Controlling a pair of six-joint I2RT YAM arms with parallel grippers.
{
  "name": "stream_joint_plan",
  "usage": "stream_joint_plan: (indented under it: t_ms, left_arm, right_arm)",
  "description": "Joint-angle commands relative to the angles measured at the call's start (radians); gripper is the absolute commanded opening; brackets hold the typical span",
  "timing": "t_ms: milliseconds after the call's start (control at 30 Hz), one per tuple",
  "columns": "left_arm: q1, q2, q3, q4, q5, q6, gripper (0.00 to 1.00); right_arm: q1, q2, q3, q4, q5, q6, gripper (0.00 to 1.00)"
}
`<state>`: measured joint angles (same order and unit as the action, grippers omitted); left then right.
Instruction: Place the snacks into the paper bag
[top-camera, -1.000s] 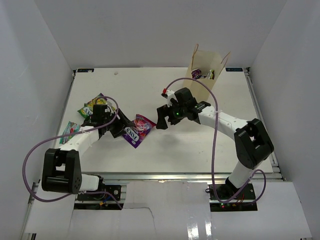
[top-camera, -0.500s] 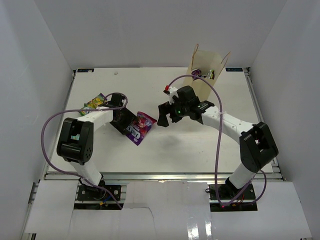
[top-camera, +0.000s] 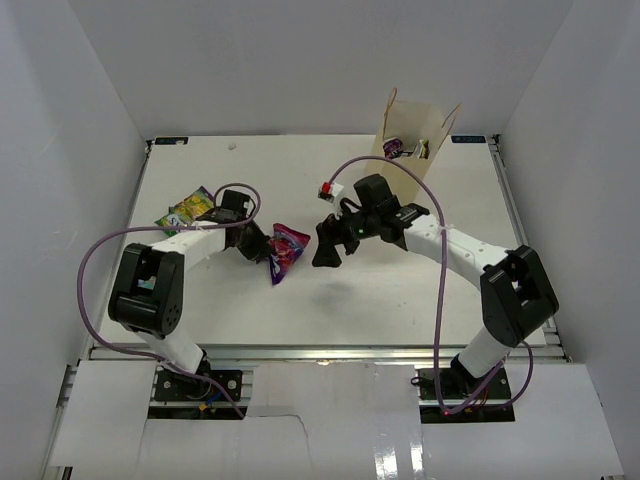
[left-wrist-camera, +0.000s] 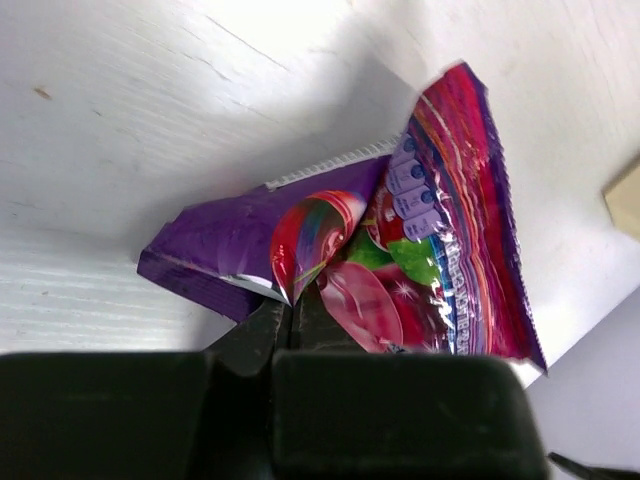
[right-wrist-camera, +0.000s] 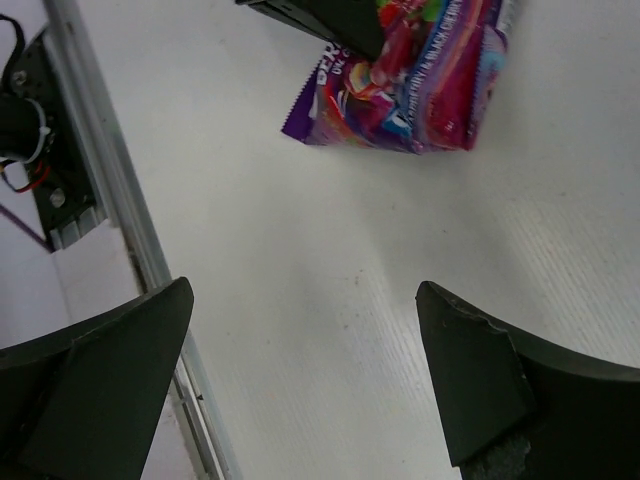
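A white table (top-camera: 400, 290) stood between plain white walls. Only the overhead view showed the tan paper bag (top-camera: 410, 175) upright at 1 o'clock, small packets (top-camera: 396, 148) in its mouth, and a yellow-green packet (top-camera: 187, 210) lying at 9 o'clock. The left wrist view showed the left gripper (left-wrist-camera: 291, 318) pinched tight on the pink multicolour candy bag (left-wrist-camera: 430, 250), creased and purple-backed, just off centre toward 9 o'clock. The right gripper (right-wrist-camera: 305, 385) hung spread wide nearby, with the candy bag between them.
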<state>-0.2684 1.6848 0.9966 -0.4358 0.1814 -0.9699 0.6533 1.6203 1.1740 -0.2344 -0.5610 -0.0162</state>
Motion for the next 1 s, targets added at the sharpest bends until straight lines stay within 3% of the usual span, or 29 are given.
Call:
stream_joint_plan:
  t_ms: [0,233,500,633,667,733,767,867,967]
  left_arm:
    - [-0.02,-0.12,-0.087,0.149,0.094,0.132,0.03]
    - [-0.026,-0.241,-0.16,0.262,0.219,0.12,0.03]
    - [-0.061,-0.304,-0.196,0.319,0.286,0.065,0.03]
    - [-0.065,-0.355,-0.216,0.356,0.313,0.039,0.05]
    - [-0.065,-0.365,-0.226,0.362,0.317,0.03,0.07]
    - [-0.065,-0.398,-0.236,0.391,0.325,0.025,0.13]
    - [-0.065,-0.407,-0.242,0.399,0.323,0.02,0.19]
    - [-0.065,-0.457,-0.228,0.373,0.278,0.057,0.53]
    - [-0.066,-0.519,-0.182,0.31,0.222,0.141,0.66]
  right_arm:
    - [0.002,-0.004,0.036,0.001,-0.145,-0.05,0.98]
    - [0.017,0.056,0.085,0.038,0.169,0.277,0.98]
    - [0.043,0.138,0.156,0.056,0.19,0.363,0.97]
    - [0.043,0.168,0.162,0.061,0.141,0.354,0.76]
    - [0.045,0.171,0.159,0.063,0.122,0.354,0.59]
    - [0.045,0.171,0.153,0.067,0.072,0.346,0.4]
    - [0.043,0.167,0.15,0.066,0.064,0.34,0.2]
    - [0.029,0.118,0.147,0.066,0.017,0.289,0.08]
    - [-0.003,0.049,0.161,0.06,-0.066,0.172,0.08]
